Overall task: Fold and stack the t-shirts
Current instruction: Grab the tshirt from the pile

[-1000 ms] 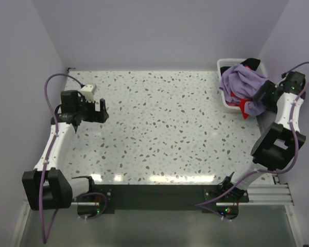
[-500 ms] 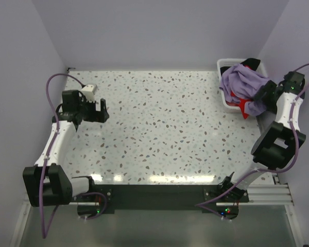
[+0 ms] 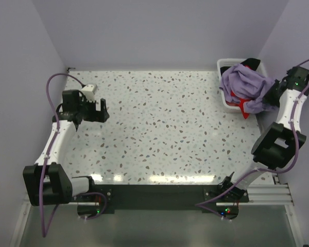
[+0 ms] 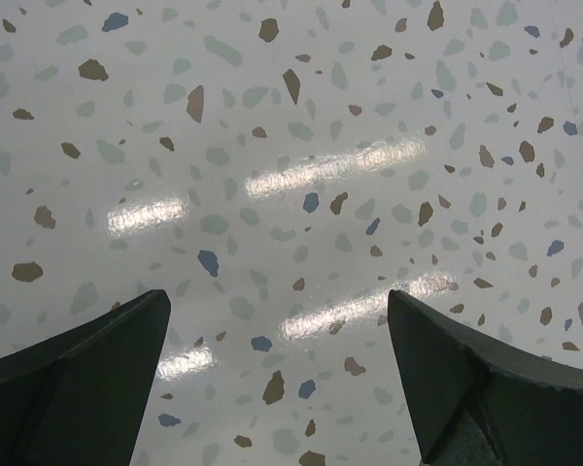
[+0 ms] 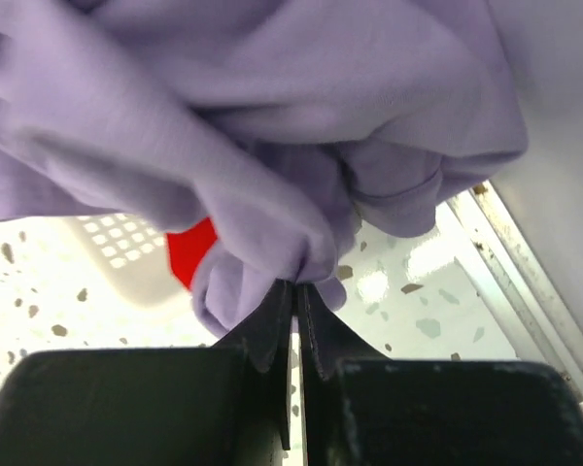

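Note:
A lavender-purple t-shirt [image 3: 244,86] spills out of the white basket [image 3: 227,66] at the table's back right, filling the right wrist view as bunched folds [image 5: 272,116]. A red t-shirt [image 3: 242,106] peeks out beneath it [image 5: 191,250]. A black one [image 3: 251,63] shows at the basket's far rim. My right gripper [image 3: 272,94] is shut on a pinch of the lavender cloth [image 5: 295,283]. My left gripper [image 3: 104,110] hangs open above bare tabletop at the left, its two fingertips [image 4: 126,330] wide apart with nothing between them.
The purple walls close in on the left, back and right. A metal rail [image 5: 525,282] runs along the table's right edge beside the basket. The speckled tabletop [image 3: 159,123] stretches between the two arms.
My right gripper has shut on the lavender t-shirt's fold and drawn back slightly to the right. The left arm has stayed in place.

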Available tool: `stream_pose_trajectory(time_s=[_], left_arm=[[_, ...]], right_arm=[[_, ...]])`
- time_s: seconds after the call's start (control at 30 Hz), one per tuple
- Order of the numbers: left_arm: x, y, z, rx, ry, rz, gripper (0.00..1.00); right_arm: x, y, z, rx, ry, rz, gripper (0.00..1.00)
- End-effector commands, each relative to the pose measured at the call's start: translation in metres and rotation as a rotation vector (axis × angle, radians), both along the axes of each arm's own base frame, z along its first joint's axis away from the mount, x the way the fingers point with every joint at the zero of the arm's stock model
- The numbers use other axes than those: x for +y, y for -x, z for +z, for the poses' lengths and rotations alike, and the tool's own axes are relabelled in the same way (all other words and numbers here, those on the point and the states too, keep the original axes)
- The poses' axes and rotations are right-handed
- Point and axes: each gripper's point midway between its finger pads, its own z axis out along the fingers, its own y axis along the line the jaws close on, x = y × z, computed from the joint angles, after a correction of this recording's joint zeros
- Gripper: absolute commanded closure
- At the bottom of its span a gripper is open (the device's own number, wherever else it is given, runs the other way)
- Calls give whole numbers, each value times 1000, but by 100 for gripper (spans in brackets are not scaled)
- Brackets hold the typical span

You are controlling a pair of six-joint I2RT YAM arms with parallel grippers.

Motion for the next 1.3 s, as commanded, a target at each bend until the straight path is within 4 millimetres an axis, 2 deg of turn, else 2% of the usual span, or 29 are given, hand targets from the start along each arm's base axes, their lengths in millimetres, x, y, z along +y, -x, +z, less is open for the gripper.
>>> stream_pose_trajectory(time_s=[0.0, 0.03, 0.07, 0.1, 0.23, 0.37, 0.4, 0.43, 0.5, 0.53, 0.57, 0.6, 0.63, 0.67, 0.7, 0.87, 0.97, 1.0, 1.17, 1.2, 1.27], left_arm=[[-3, -17, 23, -84, 11, -12, 0], [-2, -18, 26, -92, 11, -11, 0], [-2, -18, 26, -91, 9, -14, 0], [-3, -18, 26, -93, 8, -16, 0], [-3, -18, 27, -98, 7, -21, 0], [-2, -21, 33, -113, -7, -32, 0], [-2, -22, 34, -115, -9, -32, 0], [-1, -23, 37, -121, -12, -31, 0], [0, -25, 38, -122, -17, -30, 0], [0, -26, 41, -129, -17, -27, 0], [0, -26, 42, -129, -17, -29, 0], [0, -27, 42, -128, -14, -26, 0], [0, -28, 44, -133, -16, -28, 0], [0, -28, 44, -134, -13, -25, 0], [0, -28, 44, -135, -12, -24, 0], [-1, -30, 46, -140, 5, -14, 0], [-2, -31, 48, -144, 10, -10, 0], [-2, -31, 49, -147, 9, -10, 0], [0, -33, 53, -155, 3, -4, 0], [0, -33, 55, -157, 3, -3, 0], [0, -33, 55, -157, 1, -4, 0]], right_arm=[[6, -6, 78, -169, 63, 43, 100], [7, -7, 104, -227, 90, 50, 100], [10, -8, 120, -272, 95, 55, 100], [12, -8, 147, -348, 135, 56, 100], [9, -17, 213, -549, 224, 48, 100], [5, -39, 258, -688, 261, 66, 100], [5, -42, 282, -754, 285, 73, 100], [2, -51, 284, -773, 263, 63, 100], [2, -58, 301, -832, 265, 69, 100], [6, -59, 326, -903, 278, 80, 100], [5, -68, 328, -918, 272, 84, 100], [9, -67, 353, -985, 297, 97, 100], [12, -69, 363, -1014, 293, 100, 100], [9, -78, 363, -1022, 292, 100, 100], [14, -75, 387, -1082, 323, 109, 100], [23, -80, 433, -1227, 396, 97, 100], [37, -81, 459, -1314, 476, 95, 100], [50, -80, 473, -1367, 501, 111, 100], [78, -74, 508, -1506, 604, 115, 100], [86, -69, 521, -1561, 614, 105, 100], [92, -70, 527, -1604, 619, 104, 100]])
